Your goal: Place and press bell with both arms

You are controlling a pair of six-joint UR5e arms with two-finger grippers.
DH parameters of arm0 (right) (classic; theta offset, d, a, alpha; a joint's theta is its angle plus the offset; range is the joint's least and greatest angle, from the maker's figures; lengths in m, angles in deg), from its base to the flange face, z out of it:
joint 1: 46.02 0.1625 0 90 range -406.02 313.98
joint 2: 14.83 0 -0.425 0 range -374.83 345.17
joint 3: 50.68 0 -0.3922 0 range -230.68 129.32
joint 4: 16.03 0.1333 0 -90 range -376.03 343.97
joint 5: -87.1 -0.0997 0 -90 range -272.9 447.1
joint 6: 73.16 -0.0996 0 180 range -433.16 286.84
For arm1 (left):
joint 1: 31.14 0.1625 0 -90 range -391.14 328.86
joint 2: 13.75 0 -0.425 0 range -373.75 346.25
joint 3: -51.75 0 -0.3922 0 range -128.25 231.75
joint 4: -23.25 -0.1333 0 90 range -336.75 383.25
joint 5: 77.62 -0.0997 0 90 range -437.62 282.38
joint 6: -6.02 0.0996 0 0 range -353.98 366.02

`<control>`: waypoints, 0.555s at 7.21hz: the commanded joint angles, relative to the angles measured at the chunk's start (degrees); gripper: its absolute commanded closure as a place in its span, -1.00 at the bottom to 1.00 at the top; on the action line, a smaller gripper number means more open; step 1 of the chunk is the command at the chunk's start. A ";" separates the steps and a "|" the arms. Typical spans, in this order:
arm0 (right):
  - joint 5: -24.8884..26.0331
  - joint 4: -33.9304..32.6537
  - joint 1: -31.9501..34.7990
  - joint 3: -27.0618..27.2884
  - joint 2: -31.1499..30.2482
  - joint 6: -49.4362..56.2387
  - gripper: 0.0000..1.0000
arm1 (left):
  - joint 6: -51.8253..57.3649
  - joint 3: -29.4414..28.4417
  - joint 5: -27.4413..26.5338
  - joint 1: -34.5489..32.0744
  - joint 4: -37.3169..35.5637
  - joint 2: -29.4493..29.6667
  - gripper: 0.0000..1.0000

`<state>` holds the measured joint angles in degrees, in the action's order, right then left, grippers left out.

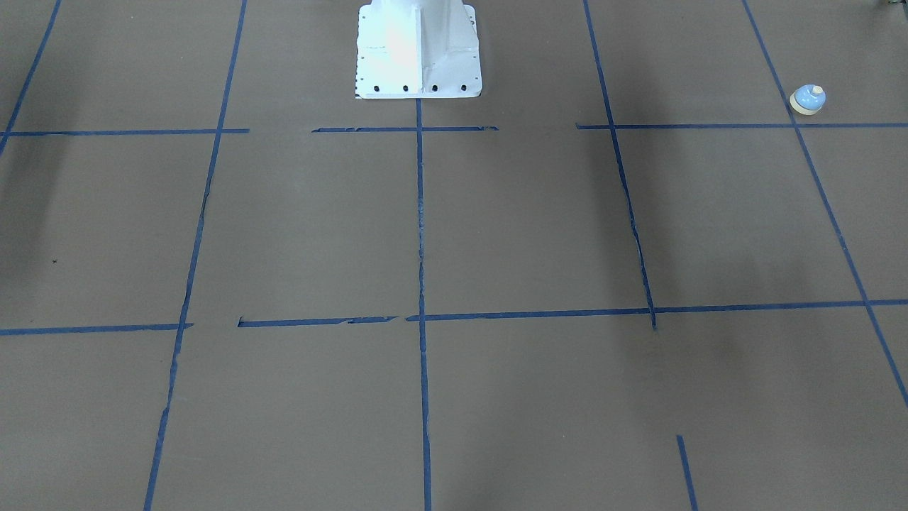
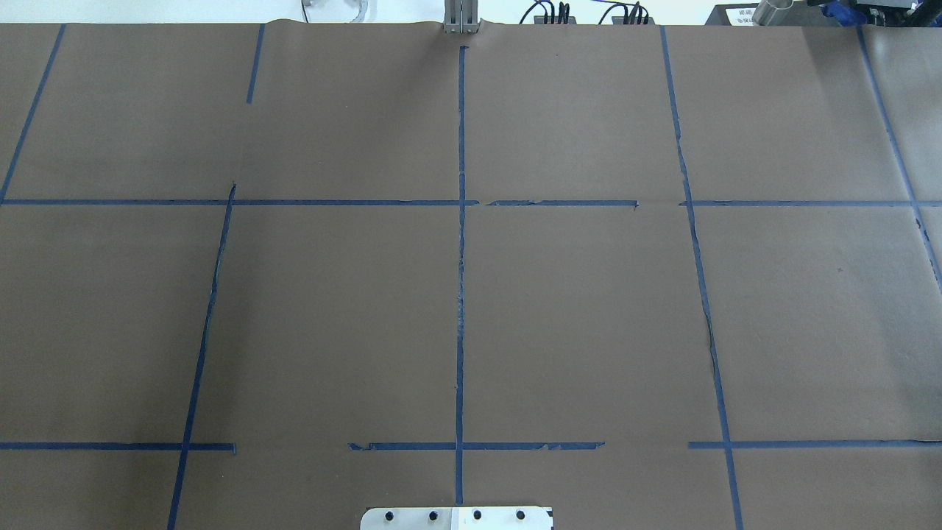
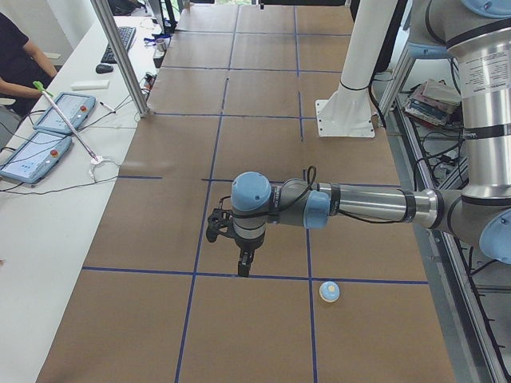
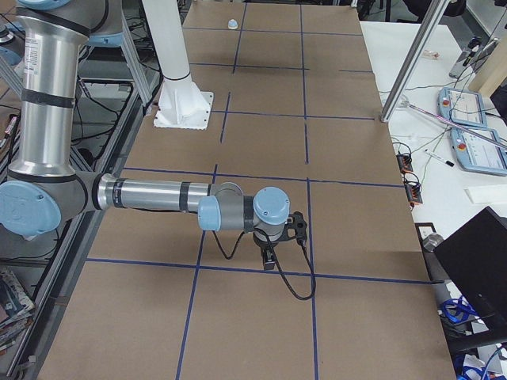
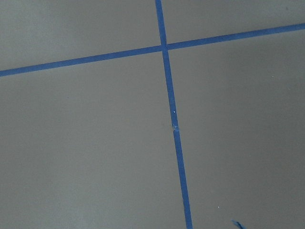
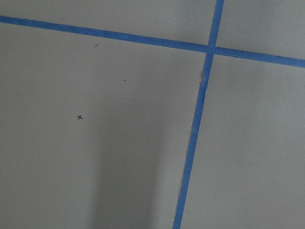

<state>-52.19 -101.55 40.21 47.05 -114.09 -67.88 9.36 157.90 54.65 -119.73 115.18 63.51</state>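
Note:
The bell [image 1: 808,99], light blue dome on a cream base, stands upright on the brown table near the robot's left end; it also shows in the exterior left view [image 3: 329,291] and, tiny and far, in the exterior right view [image 4: 232,24]. My left gripper [image 3: 244,267] points down above the table, a short way from the bell and apart from it. My right gripper [image 4: 269,261] points down over the table's other end, far from the bell. Both show only in side views, so I cannot tell whether they are open or shut. The wrist views show only table and tape.
Blue tape lines [image 2: 461,294] grid the brown table. The white bolted pedestal [image 1: 418,50] stands at the robot's edge. A side table with tablets [image 3: 64,112], a metal post [image 3: 120,56] and an operator [image 3: 16,56] lie beyond the far edge.

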 commanded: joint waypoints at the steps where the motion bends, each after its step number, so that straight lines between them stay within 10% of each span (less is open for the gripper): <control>1: -0.01 0.00 -0.02 0.00 0.03 -0.01 -1.00 | 0.44 -0.15 0.70 0.00 -0.61 -0.35 -1.00; 4: -0.01 0.00 -0.10 0.00 0.03 0.08 -1.00 | 0.09 0.02 1.59 0.08 -0.44 -1.31 -1.00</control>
<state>-52.15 -101.55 40.13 47.05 -114.06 -67.81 9.55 157.81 56.11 -119.72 114.61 62.81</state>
